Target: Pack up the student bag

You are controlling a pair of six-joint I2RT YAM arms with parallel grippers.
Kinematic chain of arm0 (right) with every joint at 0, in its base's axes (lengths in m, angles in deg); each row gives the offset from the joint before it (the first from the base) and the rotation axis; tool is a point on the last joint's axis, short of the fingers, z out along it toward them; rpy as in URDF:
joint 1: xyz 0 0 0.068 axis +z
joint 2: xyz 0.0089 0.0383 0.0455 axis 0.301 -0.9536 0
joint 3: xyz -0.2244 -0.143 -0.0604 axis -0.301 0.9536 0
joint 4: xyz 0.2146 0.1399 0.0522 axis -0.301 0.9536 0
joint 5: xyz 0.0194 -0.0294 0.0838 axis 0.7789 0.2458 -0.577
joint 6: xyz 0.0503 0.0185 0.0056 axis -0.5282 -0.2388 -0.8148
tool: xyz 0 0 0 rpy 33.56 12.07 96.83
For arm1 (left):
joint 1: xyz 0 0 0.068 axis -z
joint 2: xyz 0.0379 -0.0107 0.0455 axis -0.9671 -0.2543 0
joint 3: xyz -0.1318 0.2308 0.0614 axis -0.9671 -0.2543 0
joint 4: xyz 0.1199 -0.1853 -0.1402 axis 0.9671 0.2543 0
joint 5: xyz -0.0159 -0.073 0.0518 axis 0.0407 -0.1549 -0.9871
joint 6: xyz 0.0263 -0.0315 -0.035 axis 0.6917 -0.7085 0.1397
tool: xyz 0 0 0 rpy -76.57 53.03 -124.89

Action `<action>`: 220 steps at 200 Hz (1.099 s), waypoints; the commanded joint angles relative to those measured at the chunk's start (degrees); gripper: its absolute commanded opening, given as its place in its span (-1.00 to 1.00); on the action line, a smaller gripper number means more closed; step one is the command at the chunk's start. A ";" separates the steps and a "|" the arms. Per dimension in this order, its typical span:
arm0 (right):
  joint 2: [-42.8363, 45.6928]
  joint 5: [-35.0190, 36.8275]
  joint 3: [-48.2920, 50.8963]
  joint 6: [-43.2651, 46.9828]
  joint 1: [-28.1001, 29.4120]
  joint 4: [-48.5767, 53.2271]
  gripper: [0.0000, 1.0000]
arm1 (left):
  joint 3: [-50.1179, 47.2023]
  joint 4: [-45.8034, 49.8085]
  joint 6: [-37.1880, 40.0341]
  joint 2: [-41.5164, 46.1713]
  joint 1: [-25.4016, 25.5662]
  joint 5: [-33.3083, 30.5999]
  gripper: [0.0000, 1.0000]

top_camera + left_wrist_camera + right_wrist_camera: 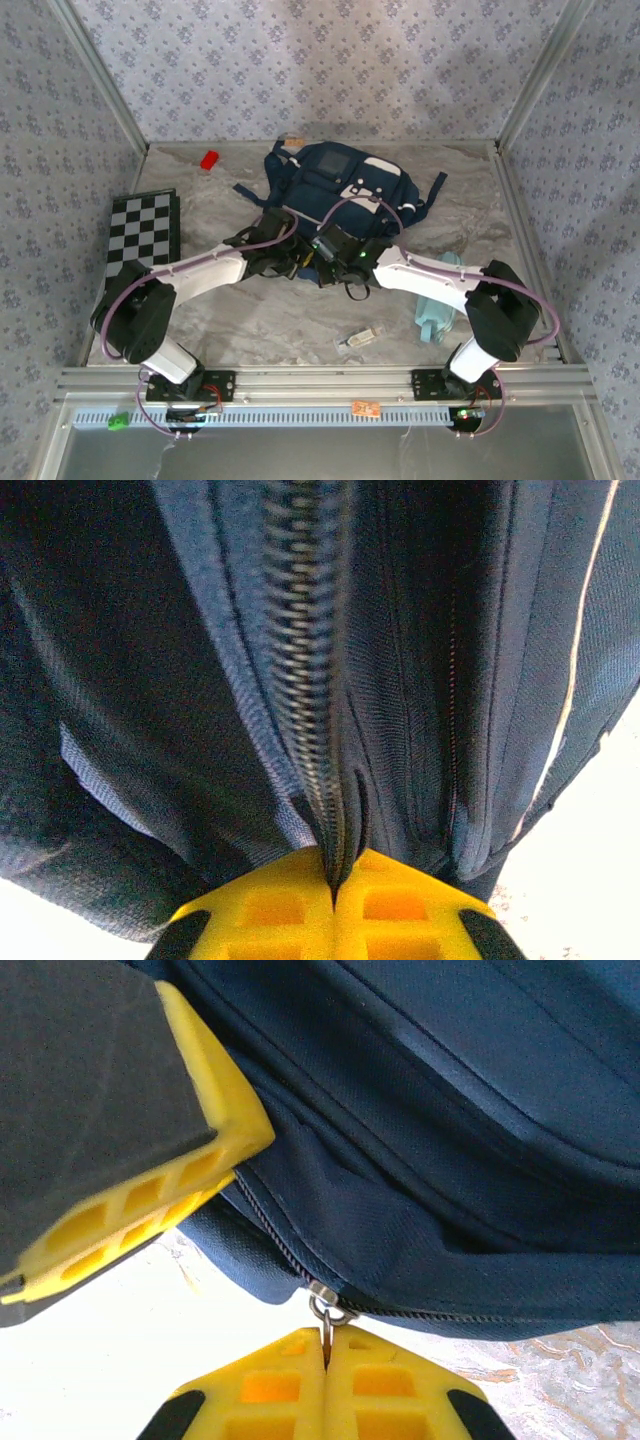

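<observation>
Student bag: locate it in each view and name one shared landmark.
Top external: student bag, far centre of the table.
Left wrist: directly above the left end effector.
Right wrist: upper right, above the right end effector.
Shared landmark: its zipper, in both wrist views.

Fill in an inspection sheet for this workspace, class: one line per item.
Surface: marbled grey table.
Job's things: student bag, lying at the centre.
Clutter: checkerboard left; red block; pale teal item right; small clear item.
Grippers: left gripper shut on the student bag's zip seam; right gripper shut on the zip pull.
Cables: purple cables looped along both arms.
Surroundings: patterned walls, metal frame.
</observation>
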 commanded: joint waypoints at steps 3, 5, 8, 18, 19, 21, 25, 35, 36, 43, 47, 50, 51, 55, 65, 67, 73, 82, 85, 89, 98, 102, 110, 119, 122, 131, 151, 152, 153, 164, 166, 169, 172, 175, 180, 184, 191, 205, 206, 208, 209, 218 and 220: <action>1.45 2.63 -0.77 -3.52 2.18 6.04 -1.00 | 1.65 3.10 1.80 4.77 -3.66 -3.10 -1.00; 1.54 2.71 -0.60 -3.53 2.26 6.21 -1.00 | 1.59 3.21 1.98 5.09 -3.82 -3.29 -1.00; 1.81 2.83 -0.20 -5.03 2.34 6.46 -1.00 | 1.50 3.51 2.25 5.40 -4.09 -3.39 -1.00; 2.90 3.20 1.14 -6.91 2.39 7.11 -1.00 | 1.32 4.47 3.13 7.08 -4.70 -3.90 -1.00; 3.00 3.27 1.27 -7.14 2.35 7.22 -1.00 | 1.25 4.53 3.21 7.24 -4.80 -3.95 -1.00; 3.24 3.44 1.58 -7.46 2.32 7.30 -1.00 | 1.27 4.73 3.28 7.50 -4.92 -3.92 -1.00; 3.71 3.63 2.17 -8.01 2.24 7.68 -1.00 | 1.15 5.04 3.42 7.99 -5.29 -3.93 -1.00; 4.83 3.80 3.53 -8.96 1.90 8.18 -1.00 | 0.72 5.34 3.59 9.06 -5.98 -3.76 -1.00; 4.88 3.79 3.65 -9.00 1.84 8.24 -1.00 | 0.69 5.36 3.58 9.15 -6.06 -3.75 -1.00; 5.45 3.64 4.29 -9.25 1.25 8.50 -1.00 | 0.17 5.36 3.56 9.91 -6.47 -3.57 -1.00; 5.72 3.61 4.57 -9.50 0.82 8.75 -1.00 | -0.06 5.34 3.38 10.35 -6.73 -3.41 -1.00; 5.82 3.61 4.73 -9.53 0.47 8.90 -1.00 | -0.28 5.28 3.32 10.70 -6.94 -3.32 -1.00; 5.91 3.61 4.77 -9.59 0.38 8.99 -1.00 | -0.34 5.20 3.27 10.80 -6.97 -3.26 -1.00; 6.10 3.61 4.95 -9.56 -0.01 9.24 -1.00 | -0.62 5.07 3.08 11.33 -7.20 -3.16 -1.00; 6.67 4.01 5.26 -9.49 -1.03 9.25 -1.00 | -1.13 4.81 2.96 12.63 -7.70 -3.07 -1.00; 6.75 4.13 5.33 -9.39 -1.20 10.36 -1.00 | -1.24 4.84 2.95 12.81 -7.76 -3.08 -1.00; 7.26 4.66 5.43 -9.00 -1.67 10.91 -1.00 | -1.27 5.18 3.04 13.51 -8.00 -3.03 -1.00; 7.76 5.05 5.53 -8.26 -2.32 11.32 -1.00 | -1.28 5.99 3.21 14.45 -8.31 -2.96 -1.00; 7.89 5.16 5.53 -8.02 -2.56 11.41 -1.00 | -1.32 6.26 3.28 14.76 -8.51 -2.93 -1.00; 8.09 5.21 5.53 -7.74 -3.02 11.60 -1.00 | -1.48 6.49 3.26 15.11 -8.68 -2.80 -1.00; 8.34 5.45 5.53 -7.01 -3.90 11.93 -1.00 | -1.98 6.92 3.20 16.13 -9.21 -2.57 -1.00; 8.43 5.53 5.53 -6.66 -4.27 12.05 -1.00 | -2.17 6.89 3.21 16.55 -9.45 -2.54 -1.00; 8.55 5.91 5.60 -6.01 -5.09 12.53 -1.00 | -2.58 7.40 3.13 17.36 -10.01 -2.60 -1.00; 8.97 6.32 5.77 -5.33 -6.03 13.00 -1.00 | -2.98 7.99 3.23 18.40 -10.62 -2.77 -1.00; 9.12 6.33 5.86 -5.08 -6.42 13.01 -1.00 | -3.11 8.03 3.39 18.70 -10.82 -2.89 -1.00; 9.62 6.29 6.64 -4.49 -7.75 12.28 -1.00 | -3.46 8.55 3.89 19.48 -11.54 -3.08 -1.00; 9.95 5.03 8.53 -2.14 -11.85 10.52 -1.00 | -3.83 9.25 5.23 19.99 -13.34 -2.32 -1.00; 9.95 4.98 8.65 -2.03 -12.02 10.42 -1.00 | -3.83 9.34 5.32 19.97 -13.47 -2.24 -1.00; 9.99 4.95 8.72 -1.88 -12.19 10.28 -1.00 | -3.83 9.38 5.41 19.97 -13.54 -2.19 -1.00; 9.81 4.42 9.77 -0.32 -14.43 9.74 -1.00 | -3.73 10.56 6.57 19.96 -14.63 -1.63 -1.00; 9.78 4.30 9.88 -0.02 -14.81 8.61 -1.00 | -3.60 10.63 6.84 20.02 -14.83 -1.58 -1.00; 9.77 4.17 9.98 0.40 -15.45 8.09 -1.00 | -3.63 11.04 7.21 20.04 -15.10 -1.57 -1.00; 9.65 4.03 10.08 0.78 -16.01 7.79 -1.00 | -3.58 11.55 7.51 20.11 -15.44 -1.58 -1.00; 9.49 3.97 10.18 1.18 -16.59 7.51 -1.00 | -3.50 11.93 7.81 20.17 -15.67 -1.62 -1.00; 9.28 3.76 10.31 1.76 -17.55 7.14 -1.00 | -3.57 12.33 8.30 20.39 -16.15 -1.63 -1.00; 8.96 3.58 10.30 2.25 -18.24 6.76 -1.00 | -3.63 12.49 8.73 20.46 -16.51 -1.76 -1.00; 8.54 3.25 10.22 2.97 -19.56 6.27 -1.00 | -3.98 12.63 9.51 20.64 -17.16 -1.89 -1.00; 7.40 2.70 10.42 4.29 -21.77 4.84 -1.00 | -4.41 12.90 10.49 20.66 -18.68 -1.13 -1.00; 7.35 2.54 10.43 4.40 -21.95 4.76 -1.00 | -4.47 12.88 10.63 20.62 -18.78 -1.03 -1.00; 7.10 2.31 10.44 4.52 -22.28 4.53 -1.00 | -4.52 12.92 10.89 20.58 -18.97 -0.97 -1.00; 6.98 2.26 10.36 4.60 -22.55 4.44 -1.00 | -4.48 12.98 11.01 20.62 -19.05 -0.90 -1.00; 6.20 1.68 10.01 5.04 -24.44 3.73 -1.00 | -4.37 14.06 12.00 20.41 -19.98 -0.74 -1.00; 6.02 1.50 9.90 5.14 -24.81 3.66 -1.00 | -4.42 14.27 12.18 20.40 -20.14 -0.70 -1.00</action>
